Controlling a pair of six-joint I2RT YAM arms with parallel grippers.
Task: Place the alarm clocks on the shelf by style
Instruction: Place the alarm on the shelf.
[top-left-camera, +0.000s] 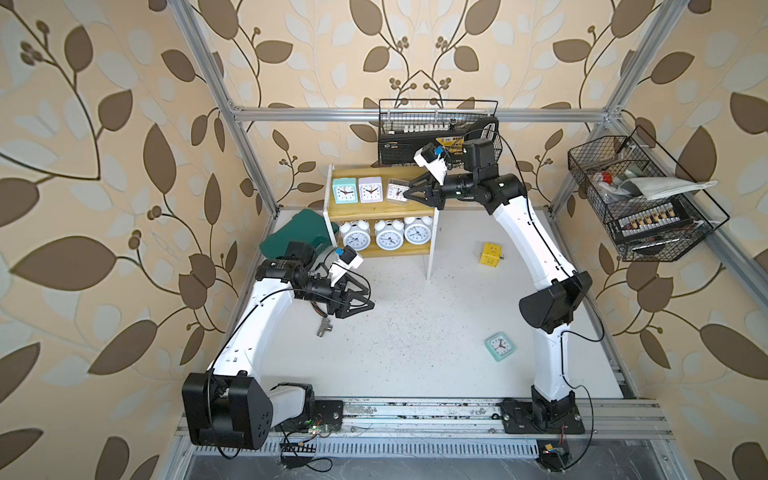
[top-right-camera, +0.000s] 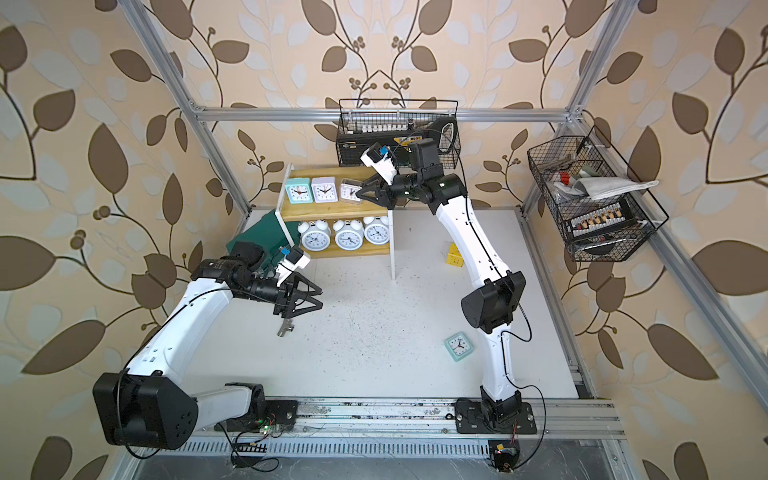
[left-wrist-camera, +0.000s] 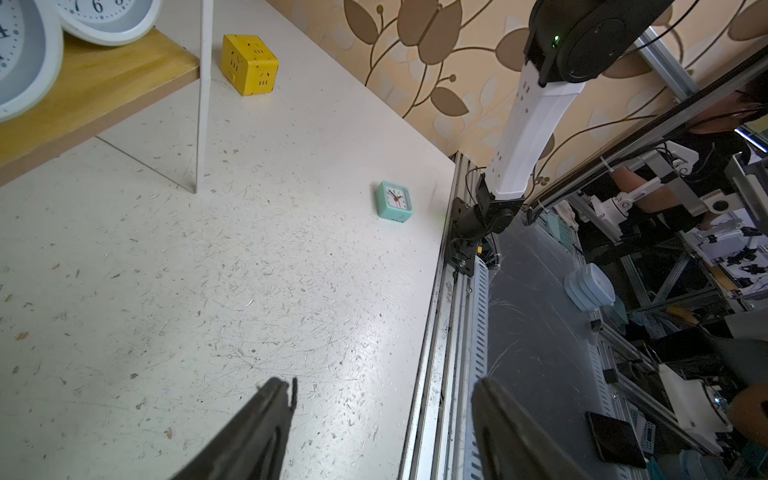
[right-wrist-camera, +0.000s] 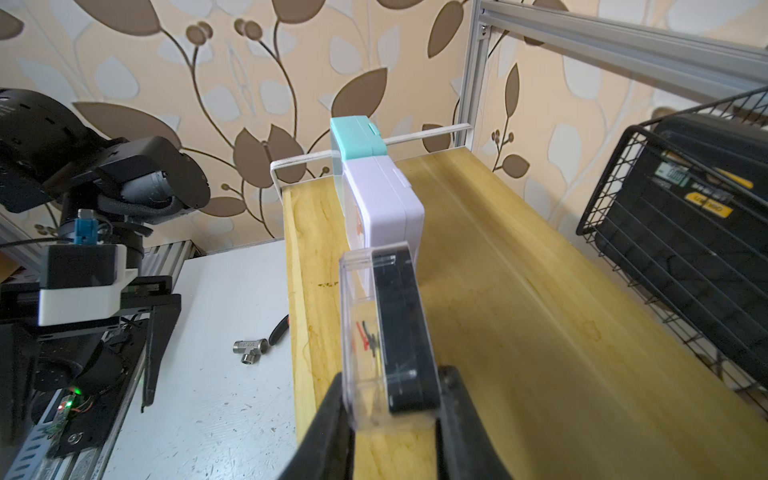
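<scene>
Gripping greyish clock (right-wrist-camera: 386, 332) in right tool (top-left-camera: 406, 194) at right end of shelf (top-left-camera: 361, 173) top board, just beside lilac clock (top-left-camera: 370, 190): square style on top, round clocks (top-left-camera: 389, 235) below. Left tool (top-left-camera: 370, 299) open, empty. Mint clock (top-left-camera: 500, 347) on desk, toward front-right corner, next to fetch.

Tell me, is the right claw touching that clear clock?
Touching. The right wrist view shows the right gripper with its fingers pressed against both sides of the clear clock.

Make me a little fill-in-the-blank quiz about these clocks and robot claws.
On the shelf, the lower board holds ___ round clocks. The right gripper is shut on the clear-cased clock at the ___ board. The square clock lying on the table is coloured ___. The left gripper is ___ and empty.
Missing: three; top; mint-green; open.
</scene>
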